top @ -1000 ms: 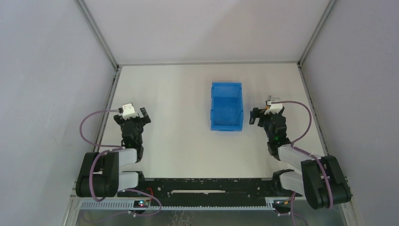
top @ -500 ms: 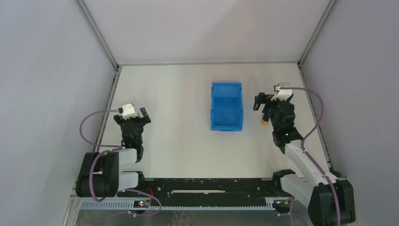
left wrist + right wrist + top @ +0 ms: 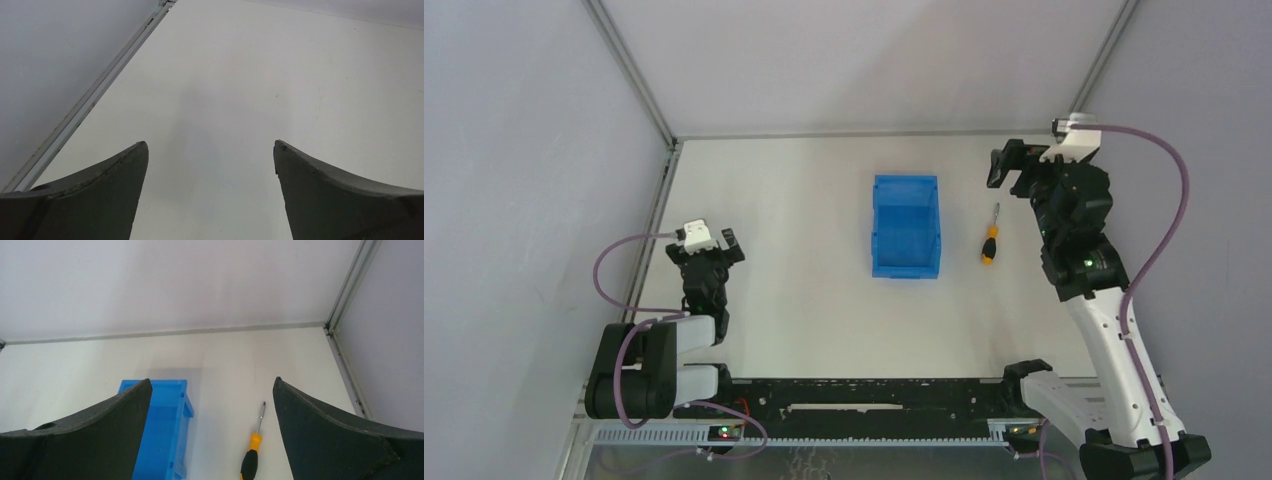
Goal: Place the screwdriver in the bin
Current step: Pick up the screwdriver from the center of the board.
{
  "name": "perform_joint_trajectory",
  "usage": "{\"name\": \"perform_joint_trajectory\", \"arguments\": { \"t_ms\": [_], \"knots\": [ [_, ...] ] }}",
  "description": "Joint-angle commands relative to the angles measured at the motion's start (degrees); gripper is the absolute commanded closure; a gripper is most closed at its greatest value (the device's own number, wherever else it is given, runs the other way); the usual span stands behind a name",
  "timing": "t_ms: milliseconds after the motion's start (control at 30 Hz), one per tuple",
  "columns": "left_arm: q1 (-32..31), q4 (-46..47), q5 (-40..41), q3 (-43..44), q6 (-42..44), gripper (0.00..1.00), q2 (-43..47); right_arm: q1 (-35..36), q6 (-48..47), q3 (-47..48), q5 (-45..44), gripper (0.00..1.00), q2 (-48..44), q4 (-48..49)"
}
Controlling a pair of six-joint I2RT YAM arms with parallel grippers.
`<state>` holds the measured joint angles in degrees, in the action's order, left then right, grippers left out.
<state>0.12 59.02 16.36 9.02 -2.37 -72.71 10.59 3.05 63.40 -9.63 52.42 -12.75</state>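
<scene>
The screwdriver (image 3: 991, 240) lies on the white table just right of the blue bin (image 3: 905, 240), its orange-and-black handle near me and its silver shaft pointing away. In the right wrist view the screwdriver (image 3: 252, 450) lies between my open fingers, with the bin (image 3: 167, 440) to its left. My right gripper (image 3: 1014, 167) is raised high, above and beyond the screwdriver, open and empty. My left gripper (image 3: 721, 246) rests at the left of the table, open and empty; its wrist view (image 3: 210, 150) shows only bare table.
Grey enclosure walls with metal corner posts (image 3: 629, 70) ring the table. A metal rail (image 3: 90, 100) runs along the table's left edge. The right wall (image 3: 390, 340) stands close to the right arm.
My right arm has risen and swung back toward the far right corner, uncovering the screwdriver, which lies on the table beside the bin. The left arm has not moved.
</scene>
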Motion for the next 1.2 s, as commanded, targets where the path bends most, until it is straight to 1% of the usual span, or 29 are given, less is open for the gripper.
{"name": "perform_joint_trajectory", "arguments": {
  "t_ms": [0,333,467,600,900,1167],
  "knots": [
    [-0.3,1.8,0.7,2.0,1.4,0.0,0.5,0.0,-1.0,8.6,-0.1,0.0,2.1,-10.0],
    [-0.3,1.8,0.8,2.0,1.4,0.0,0.5,-1.2,-1.6,22.5,-0.2,0.0,6.9,-19.6],
    [-0.3,1.8,0.8,2.0,1.4,0.0,0.5,-1.2,-0.9,25.3,-0.5,0.0,8.8,-21.7],
    [-0.3,1.8,0.7,2.0,1.4,0.0,0.5,-1.4,-0.9,25.6,-0.8,0.0,10.5,-22.4],
    [-0.3,1.8,0.7,2.0,1.4,0.0,0.5,-3.9,-0.2,24.6,-0.7,0.0,18.2,-22.9],
    [-0.3,1.8,0.7,2.0,1.4,0.0,0.5,-7.1,1.3,16.7,1.0,0.0,25.5,-17.0]
  ]
}}
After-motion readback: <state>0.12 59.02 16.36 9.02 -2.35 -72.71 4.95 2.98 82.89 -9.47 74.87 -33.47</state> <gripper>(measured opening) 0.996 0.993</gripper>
